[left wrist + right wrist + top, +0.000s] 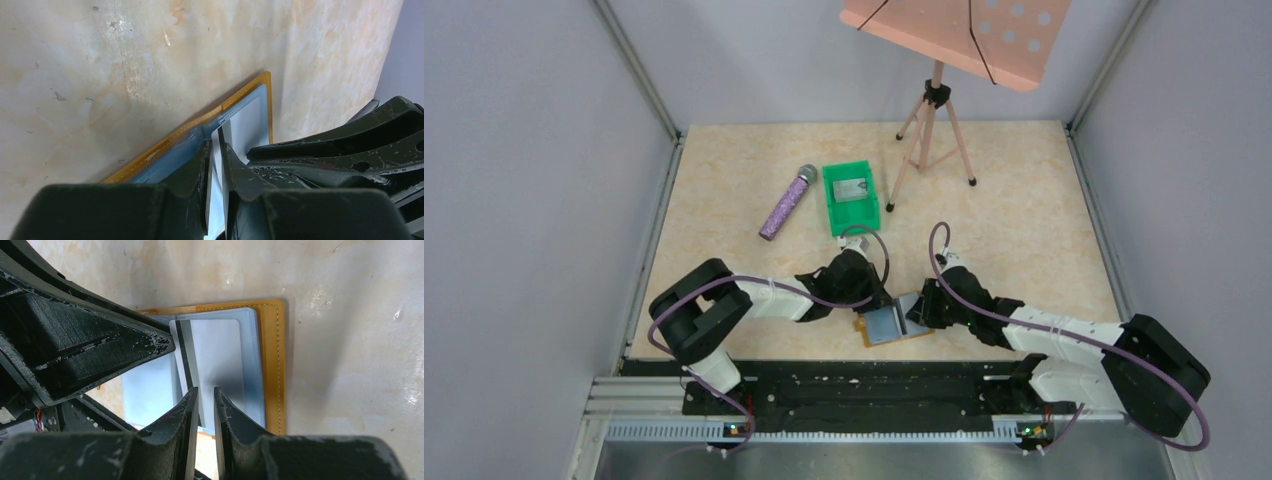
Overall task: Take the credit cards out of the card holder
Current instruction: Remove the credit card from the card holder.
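Note:
The tan card holder (886,327) lies open near the table's front edge, between my two grippers. In the right wrist view its tan border (274,365) frames pale blue pockets. A silvery credit card (215,355) with a black stripe sticks partway out of one pocket. My left gripper (879,300) comes in from the left. Its jaws (216,145) are slightly apart at the striped edge of that credit card (247,125). My right gripper (924,305) is on the holder's right half, jaws nearly together (206,390), over the same credit card. Another silvery card (851,188) lies in the green bin.
The green bin (833,200) stands behind the holder at mid-table. A purple microphone (786,202) lies to its left. A pink music stand on a tripod (936,130) stands at the back right. Grey walls close in the table on three sides.

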